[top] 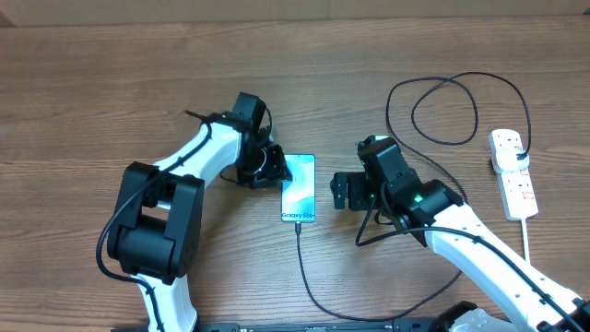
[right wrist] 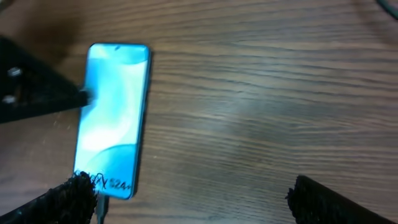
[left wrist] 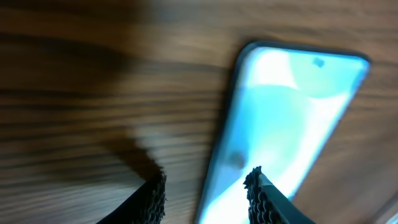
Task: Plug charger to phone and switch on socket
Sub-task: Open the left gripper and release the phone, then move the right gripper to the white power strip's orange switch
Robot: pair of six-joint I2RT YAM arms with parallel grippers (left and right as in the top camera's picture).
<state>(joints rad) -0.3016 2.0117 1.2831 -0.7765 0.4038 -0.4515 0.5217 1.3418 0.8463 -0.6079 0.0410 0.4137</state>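
**Cable looks seated in phone; socket not yet dealt with**

Overhead. The phone (top: 298, 187) lies flat on the bench (top: 92, 74), between the two sets of jaws. The left jaws are touching or just beside the long edge nearest them. The right jaws are near the opposite long edge, apart from it. The charger (top: 300, 254) meets one short end of the phone, then runs off in loops toward the socket (top: 513, 175). The socket is well apart from both jaws, nearer the right jaws. Its switches are too small to read.

Left wrist. The left jaws are partly spread, pinching nothing. The long edge of the phone (left wrist: 286, 118) lies in their gap. One fingertip (left wrist: 264, 196) is over the screen side, the other over bare wood. This reads as a release, the jaws letting go of the phone.

Right wrist. The right jaws are spread wide and empty. The phone (right wrist: 112, 106) lies ahead of them, off to one side. The charger (right wrist: 103, 204) end sits at the phone's short end, just beside one fingertip. Judgement: plugging looks done, hence the empty jaws, and the switch remains.
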